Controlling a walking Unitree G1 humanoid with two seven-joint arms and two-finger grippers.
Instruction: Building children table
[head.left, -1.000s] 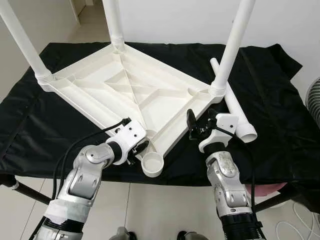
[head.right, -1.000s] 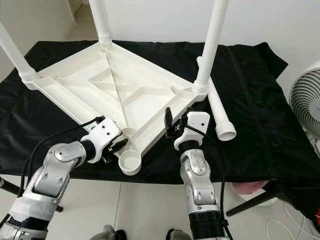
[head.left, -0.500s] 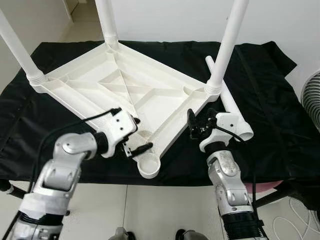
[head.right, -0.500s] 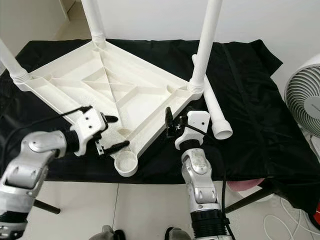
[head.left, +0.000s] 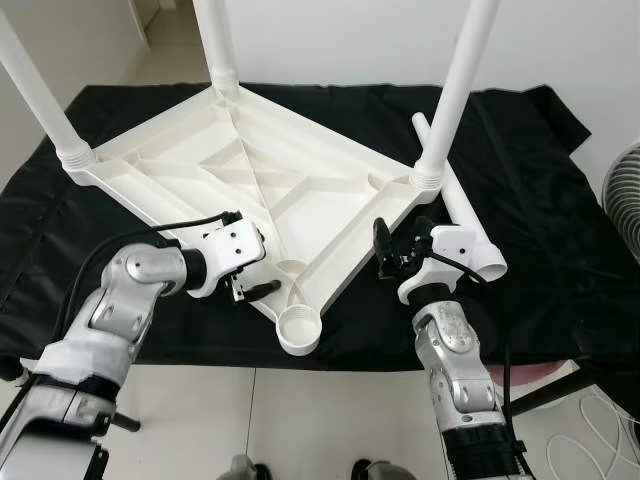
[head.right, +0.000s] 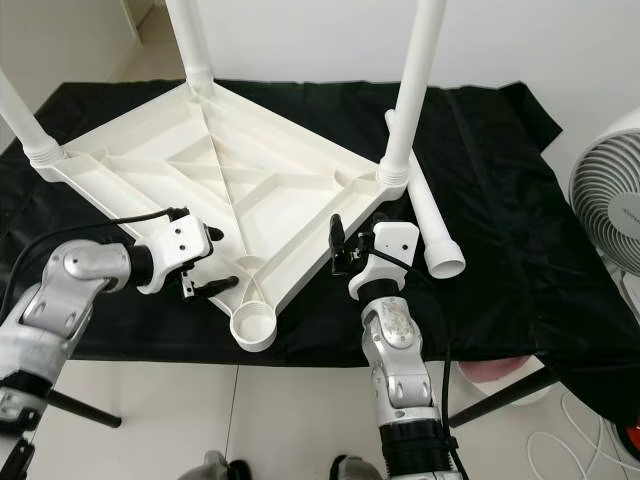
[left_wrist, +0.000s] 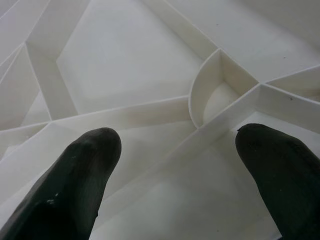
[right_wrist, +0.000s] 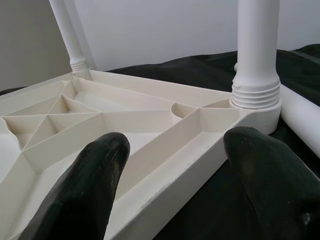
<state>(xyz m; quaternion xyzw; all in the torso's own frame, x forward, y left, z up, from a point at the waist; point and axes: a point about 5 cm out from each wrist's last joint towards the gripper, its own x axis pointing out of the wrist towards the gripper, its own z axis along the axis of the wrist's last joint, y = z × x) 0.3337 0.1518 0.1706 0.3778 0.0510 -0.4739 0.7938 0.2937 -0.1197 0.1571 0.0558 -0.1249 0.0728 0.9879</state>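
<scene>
Bent inward at lower frame: left hand (head.left: 258, 276) and right hand (head.left: 398, 246), fingers spread, flanking upturned white ribbed plastic tabletop (head.left: 250, 170).

You are in a home room: pale tiled floor (head.left: 330, 410), plain white wall (head.right: 540, 40), doorway (head.left: 160, 25) far beyond left end effector (head.left: 252, 280), fan (head.right: 608, 205) right of the cloth-covered bench (head.right: 500, 200).

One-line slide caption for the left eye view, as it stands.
Upturned white plastic table top, three legs fitted; open left gripper and right gripper flank its empty corner socket.
</scene>
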